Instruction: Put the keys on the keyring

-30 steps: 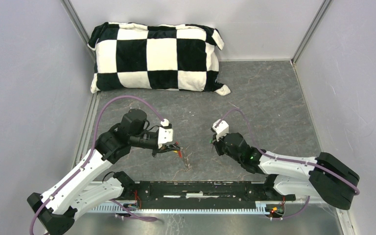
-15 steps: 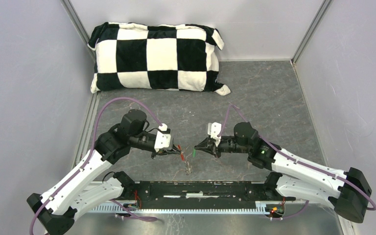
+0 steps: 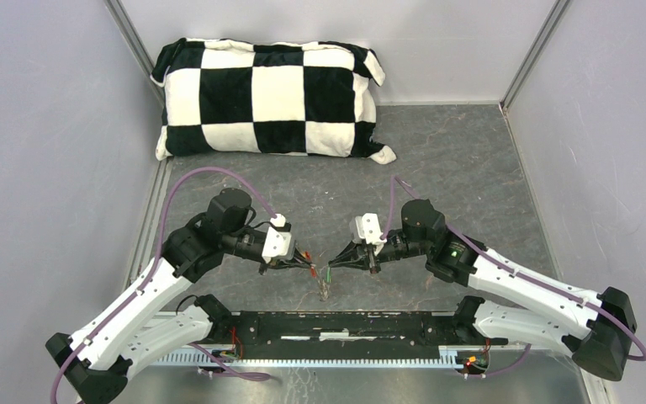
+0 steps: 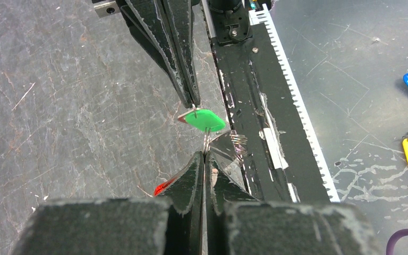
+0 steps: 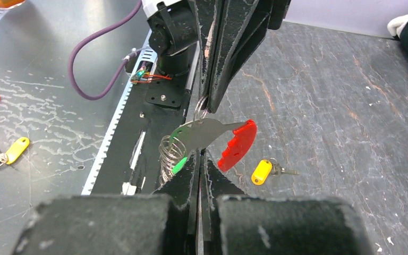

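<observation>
Low centre of the overhead view, grippers meet nose to nose. L gripper [image 4: 204, 159] is pinched tight on the keyring [image 5: 168, 153], holding it clear of the table [image 3: 471, 168] so the loop hangs free, red tag [image 5: 237, 143] dangling. R gripper [image 5: 201, 158] is clamped on the green key [image 4: 205, 119], nosing it at the ring. Threading, I'd say. Yellow key [image 5: 262, 171] lies on the table, lower centre of R wrist view.

The green key [image 4: 205, 120] is tiny, with a bright green plastic head. The tip of the right pincer [image 5: 200, 154] pinches it, up off the table [image 5: 350, 133]. The keyring [image 5: 202, 130] is grey metal with a long red tag [image 5: 238, 142]. It hangs from the tip of the left pincer [image 4: 202, 156], right against the green key. The yellow key [image 5: 262, 171] lies flat on the table, well below both pincer tips.
</observation>
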Tool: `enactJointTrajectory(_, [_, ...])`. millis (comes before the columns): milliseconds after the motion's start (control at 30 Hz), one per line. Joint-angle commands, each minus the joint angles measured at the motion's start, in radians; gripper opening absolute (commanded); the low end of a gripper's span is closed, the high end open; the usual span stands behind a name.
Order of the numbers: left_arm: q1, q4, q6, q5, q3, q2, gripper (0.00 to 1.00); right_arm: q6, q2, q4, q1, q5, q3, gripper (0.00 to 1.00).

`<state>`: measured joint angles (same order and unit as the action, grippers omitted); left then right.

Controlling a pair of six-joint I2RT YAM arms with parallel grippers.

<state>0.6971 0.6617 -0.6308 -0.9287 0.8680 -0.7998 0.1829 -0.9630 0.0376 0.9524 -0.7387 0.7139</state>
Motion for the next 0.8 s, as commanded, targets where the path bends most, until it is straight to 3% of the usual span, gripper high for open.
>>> enactJointTrajectory(0, [0.001,-0.007,-0.044,-0.067,0.015,0.013,0.02,0.068,-0.020,-0.018,-0.004,-0.069,0.060,0.01])
enactJointTrajectory(367, [0.001,-0.006,-0.216,-0.162,0.008,0.038,0.02,0.339,0.002,-0.143,-0.001,-0.106,0.124,0.01])
enactJointTrajectory(767, [0.001,-0.007,-0.323,-0.241,0.057,-0.030,0.02,0.515,0.003,-0.275,0.026,-0.119,0.225,0.01])
